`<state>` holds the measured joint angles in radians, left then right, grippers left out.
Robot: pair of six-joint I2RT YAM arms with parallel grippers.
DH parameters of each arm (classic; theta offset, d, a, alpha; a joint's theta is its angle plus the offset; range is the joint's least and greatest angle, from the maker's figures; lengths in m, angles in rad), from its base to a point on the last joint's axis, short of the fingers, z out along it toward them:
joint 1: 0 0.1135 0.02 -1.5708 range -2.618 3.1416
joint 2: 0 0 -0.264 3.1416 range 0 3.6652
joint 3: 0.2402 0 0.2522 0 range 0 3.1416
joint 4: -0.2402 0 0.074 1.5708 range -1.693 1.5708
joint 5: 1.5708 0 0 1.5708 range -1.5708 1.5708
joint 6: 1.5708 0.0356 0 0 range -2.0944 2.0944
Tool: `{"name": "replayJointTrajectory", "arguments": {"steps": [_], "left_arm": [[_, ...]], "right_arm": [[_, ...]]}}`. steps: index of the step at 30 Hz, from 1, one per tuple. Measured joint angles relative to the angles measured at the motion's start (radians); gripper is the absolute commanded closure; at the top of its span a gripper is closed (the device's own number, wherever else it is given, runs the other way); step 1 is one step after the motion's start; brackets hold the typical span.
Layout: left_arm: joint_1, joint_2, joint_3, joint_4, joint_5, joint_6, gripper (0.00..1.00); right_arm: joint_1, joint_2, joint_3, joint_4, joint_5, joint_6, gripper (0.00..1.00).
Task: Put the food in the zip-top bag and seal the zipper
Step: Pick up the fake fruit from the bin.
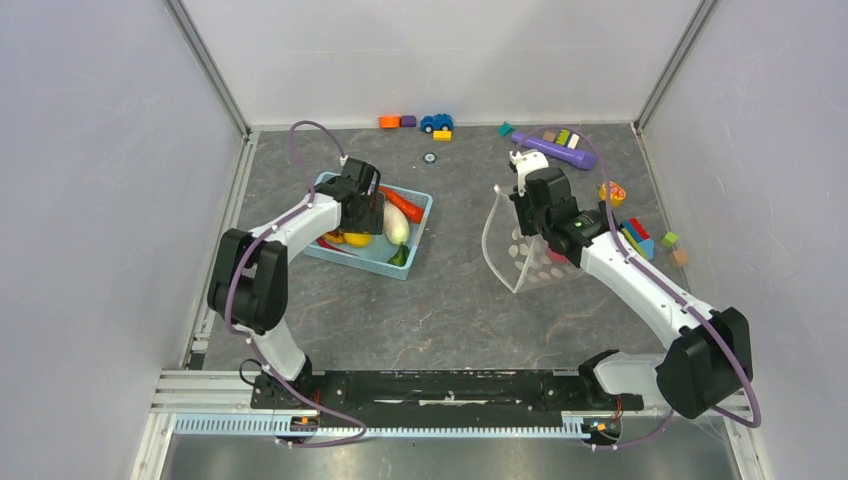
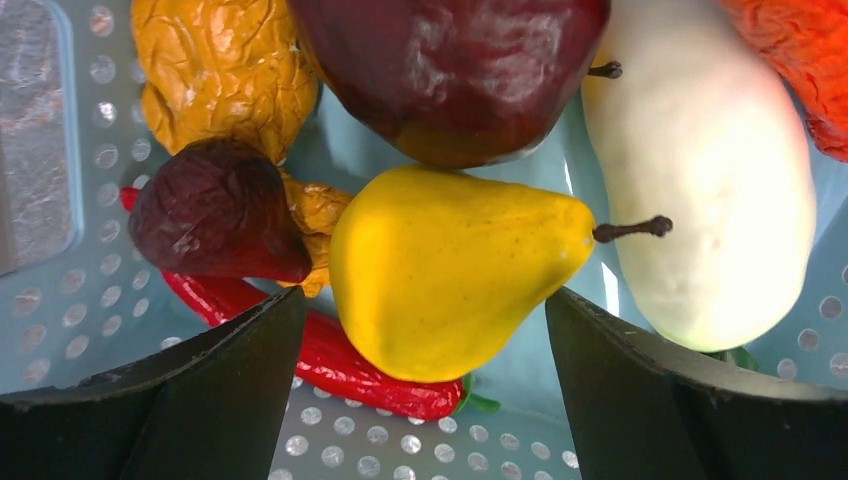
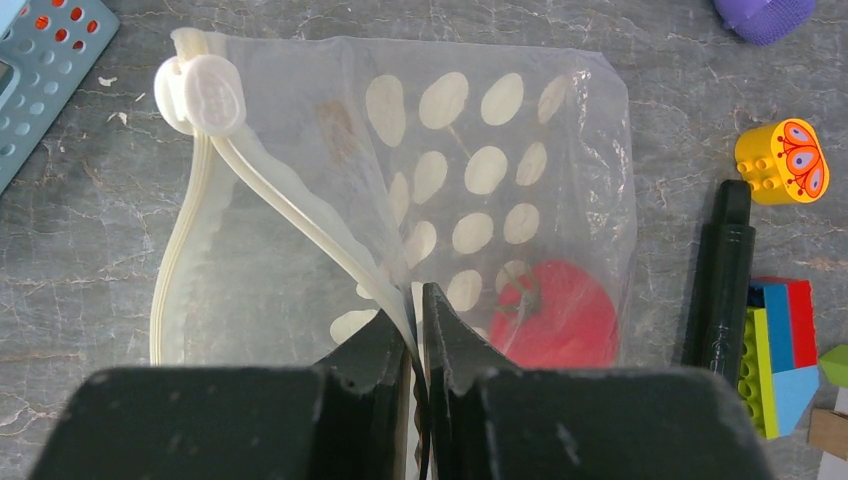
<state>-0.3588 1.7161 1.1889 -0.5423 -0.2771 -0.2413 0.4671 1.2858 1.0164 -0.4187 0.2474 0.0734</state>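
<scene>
Clear zip-top bag (image 3: 480, 170) gapes, its zipper (image 3: 290, 215) rim clamped in right pincer (image 3: 418, 340); left pincer (image 2: 425, 300) spread astride yellow pear (image 2: 440, 270).

Light-blue basket (image 1: 420, 228) left of centre on the grey table (image 1: 450, 310). By the back wall — orange block (image 1: 389, 121), purple block (image 1: 408, 120), blue car (image 1: 436, 122). Purple cylinder (image 1: 553, 150) back right; nearer, a black marker (image 3: 724, 275) just beside coloured blocks (image 3: 778, 345), with a yellow round block (image 3: 781, 161) apart.

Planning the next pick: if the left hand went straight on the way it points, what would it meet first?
Most likely the yellow pear-shaped toy fruit, lying between the open left hand's fingers in the light-blue perforated plastic basket; depth is unclear.
</scene>
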Motion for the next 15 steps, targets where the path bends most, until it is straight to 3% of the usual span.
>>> {"name": "replayJointTrajectory", "arguments": {"steps": [5, 15], "left_arm": [[0.012, 0.042, 0.007, 0.009, 0.043, 0.0, 0.13], [0.013, 0.061, 0.009, 0.029, 0.13, 0.0, 0.41]], "right_arm": [[0.0, -0.011, -0.013, 0.008, 0.002, 0.0, 0.87], [0.0, -0.023, -0.033, 0.019, 0.008, 0.008, 0.87]]}}
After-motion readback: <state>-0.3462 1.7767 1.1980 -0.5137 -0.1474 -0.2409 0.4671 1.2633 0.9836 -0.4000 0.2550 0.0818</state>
